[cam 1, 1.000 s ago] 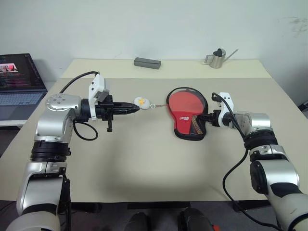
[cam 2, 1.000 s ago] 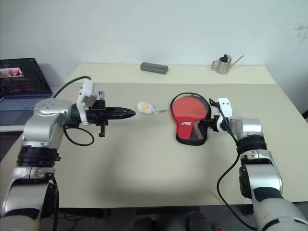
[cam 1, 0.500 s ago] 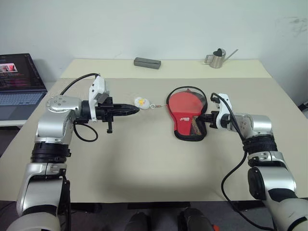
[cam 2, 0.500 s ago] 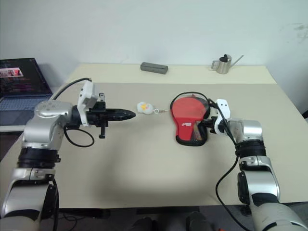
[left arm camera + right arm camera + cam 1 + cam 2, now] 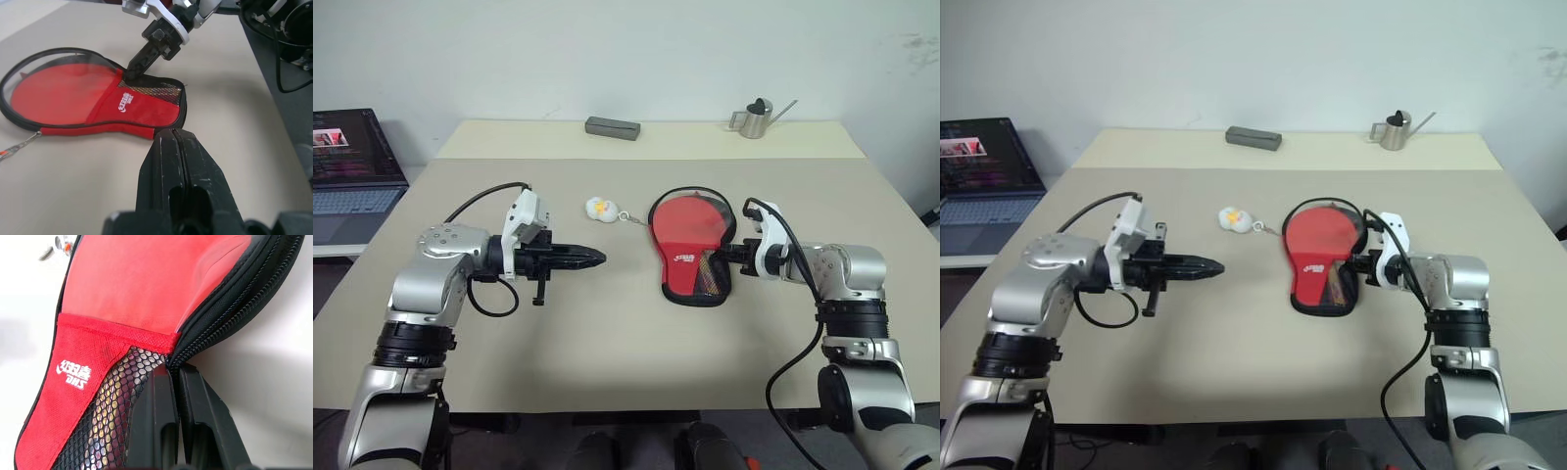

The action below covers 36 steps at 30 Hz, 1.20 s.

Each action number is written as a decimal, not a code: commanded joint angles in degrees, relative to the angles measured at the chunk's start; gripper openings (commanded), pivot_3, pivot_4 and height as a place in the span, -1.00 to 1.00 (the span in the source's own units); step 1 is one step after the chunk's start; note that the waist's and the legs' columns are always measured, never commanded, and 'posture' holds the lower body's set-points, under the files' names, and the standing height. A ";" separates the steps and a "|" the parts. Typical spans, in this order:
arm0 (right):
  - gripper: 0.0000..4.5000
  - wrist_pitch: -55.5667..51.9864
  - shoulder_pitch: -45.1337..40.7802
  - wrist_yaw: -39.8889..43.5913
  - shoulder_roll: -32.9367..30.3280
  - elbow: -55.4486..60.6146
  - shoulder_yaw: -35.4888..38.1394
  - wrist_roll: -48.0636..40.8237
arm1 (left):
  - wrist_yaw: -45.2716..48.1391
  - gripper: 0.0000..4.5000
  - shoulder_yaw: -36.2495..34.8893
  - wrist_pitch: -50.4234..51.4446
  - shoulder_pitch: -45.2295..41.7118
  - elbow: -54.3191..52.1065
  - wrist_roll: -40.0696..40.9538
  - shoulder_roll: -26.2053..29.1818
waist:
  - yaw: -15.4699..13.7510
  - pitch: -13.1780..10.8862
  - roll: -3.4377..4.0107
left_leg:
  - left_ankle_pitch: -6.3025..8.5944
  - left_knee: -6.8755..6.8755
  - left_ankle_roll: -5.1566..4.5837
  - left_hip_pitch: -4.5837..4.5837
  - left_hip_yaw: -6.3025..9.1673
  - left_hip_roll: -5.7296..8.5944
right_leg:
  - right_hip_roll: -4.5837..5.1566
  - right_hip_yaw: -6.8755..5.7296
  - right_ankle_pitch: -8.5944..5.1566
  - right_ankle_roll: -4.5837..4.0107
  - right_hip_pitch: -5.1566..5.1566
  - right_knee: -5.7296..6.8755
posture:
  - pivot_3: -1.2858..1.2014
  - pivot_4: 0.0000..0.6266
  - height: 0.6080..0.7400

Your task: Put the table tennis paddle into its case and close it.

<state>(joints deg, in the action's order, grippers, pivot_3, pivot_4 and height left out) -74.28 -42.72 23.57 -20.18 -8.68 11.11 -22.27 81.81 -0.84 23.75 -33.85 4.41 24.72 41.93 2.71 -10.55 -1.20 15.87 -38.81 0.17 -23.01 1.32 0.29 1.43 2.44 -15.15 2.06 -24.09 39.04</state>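
Both arms have drawn back toward the near edge of the table (image 5: 607, 352) since a second ago, and the case (image 5: 690, 245) has slid slightly nearer with the right one; the right gripper's fingers, then partly apart, are now pressed together. Beige and broad, the table carries everything. A laptop (image 5: 352, 176) stands open on a lower surface beyond the table's left edge. Right of centre on the table, the black case lies open with its red lining and white-logo pocket up, the table tennis paddle (image 5: 58, 90) lying inside it, its round red face showing under the loose zip rim. At the case's right side, the right gripper (image 5: 736, 257) is clamped on the zip edge where the grey mesh meets the black rim. Left of centre, the left gripper (image 5: 592, 258) hovers level with its fingers closed on nothing, pointing toward the case and well apart from it. A grey block (image 5: 613, 127) and a small metal watering can (image 5: 756, 119) sit along the far edge. A white-yellow charm (image 5: 599, 208) rests between the left gripper and the case, tied to the case by a thin cord.
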 commanded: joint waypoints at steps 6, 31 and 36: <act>-0.99 -11.31 6.52 0.16 -1.72 15.49 3.67 -6.01 | 2.13 -1.00 0.64 1.01 2.36 -4.58 0.75 5.35 | -0.02 0.00 0.00 | 0.00 0.03 -0.01 0.00 0.01 0.00 | -0.01 -0.01 -0.01 0.00 0.01 -0.03 | 0.03 -0.52 1.00; -0.99 -18.22 22.57 -6.07 -4.15 33.82 8.37 -22.01 | 4.59 -1.00 1.86 2.66 6.35 -8.68 3.36 8.78 | -0.18 0.00 0.00 | 0.00 0.03 -0.01 0.02 0.03 0.01 | -0.13 -0.03 -0.03 0.01 0.06 -0.06 | 0.03 -0.52 1.00; -0.99 -18.22 23.65 -9.08 -4.30 34.68 8.01 -26.67 | 5.20 -1.00 2.18 2.47 6.41 -8.49 3.42 8.94 | -0.17 0.00 0.00 | 0.00 0.03 -0.01 0.03 0.02 -0.01 | -0.15 -0.02 -0.04 0.01 0.06 -0.05 | 0.03 -0.52 1.00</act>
<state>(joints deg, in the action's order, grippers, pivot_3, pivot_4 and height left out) -91.83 -19.47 14.81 -24.09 23.92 19.26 -45.51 85.63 1.95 26.86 -27.34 -2.80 26.98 49.80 2.54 -10.55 -1.20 15.87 -38.78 0.16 -22.98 1.33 0.28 1.28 2.42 -15.19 2.07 -24.03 38.98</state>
